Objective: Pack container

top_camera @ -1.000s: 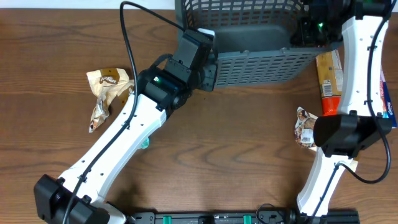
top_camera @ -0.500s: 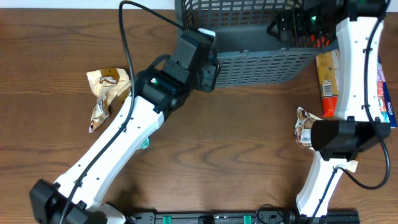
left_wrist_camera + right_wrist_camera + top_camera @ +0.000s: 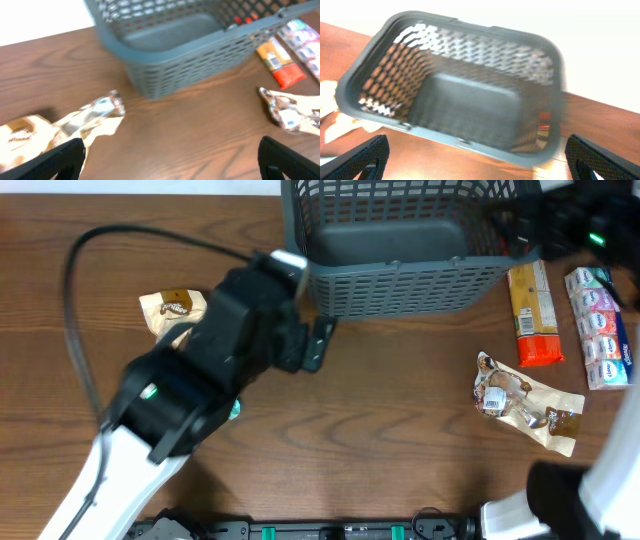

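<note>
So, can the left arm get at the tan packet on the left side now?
Probably yes. The left gripper is open and empty, and the tan packet lies uncovered on the table well below it, apart from the basket. Nothing seems to stand between them.

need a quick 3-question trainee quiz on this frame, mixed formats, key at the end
1. True or false: the container already holds a packet.
2. The orange-ended packet lies: A) inside the container, B) on the table beside it, C) in a gripper.
3. Fill in: the left gripper and the right gripper both stand ____.
Key: 1 false; 2 B; 3 open.
</note>
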Robot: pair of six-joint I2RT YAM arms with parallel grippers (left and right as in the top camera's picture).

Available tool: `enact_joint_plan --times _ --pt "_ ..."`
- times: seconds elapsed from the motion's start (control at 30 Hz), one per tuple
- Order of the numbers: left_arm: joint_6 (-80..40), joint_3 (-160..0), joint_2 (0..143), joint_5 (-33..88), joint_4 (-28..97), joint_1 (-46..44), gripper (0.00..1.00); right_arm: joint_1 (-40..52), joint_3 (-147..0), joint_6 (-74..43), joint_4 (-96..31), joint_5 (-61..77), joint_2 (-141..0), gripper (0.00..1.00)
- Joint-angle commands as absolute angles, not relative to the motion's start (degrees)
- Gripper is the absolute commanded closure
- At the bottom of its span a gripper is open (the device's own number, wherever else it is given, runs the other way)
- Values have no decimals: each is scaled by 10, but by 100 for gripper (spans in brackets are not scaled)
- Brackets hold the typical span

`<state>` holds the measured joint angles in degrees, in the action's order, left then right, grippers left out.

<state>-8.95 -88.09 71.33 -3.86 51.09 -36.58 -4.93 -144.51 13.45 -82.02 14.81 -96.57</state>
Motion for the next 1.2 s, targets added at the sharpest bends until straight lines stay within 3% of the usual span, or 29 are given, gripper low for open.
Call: enact_joint_plan --times 0.0,0.23,0.4,0.6,0.87,1.17 --pt "-86 -884 683 -134 531 -364 1 -92 -1452 129 -824 21 -922 1" --pt "-86 -884 659 -260 551 -364 1 -213 -1437 122 -866 -41 -911 1" --pt "-86 -884 659 -270 565 -364 1 -275 -1367 160 -830 -32 -928 1" --pt "-86 -884 660 -271 605 -364 1 -331 -1242 375 -830 144 -970 1" --pt "-86 -884 660 -271 633 -364 1 -365 -1184 397 -802 142 -1069 1" --pt "-86 -884 663 -271 641 -364 2 -369 -1184 373 -750 42 -1174 1"
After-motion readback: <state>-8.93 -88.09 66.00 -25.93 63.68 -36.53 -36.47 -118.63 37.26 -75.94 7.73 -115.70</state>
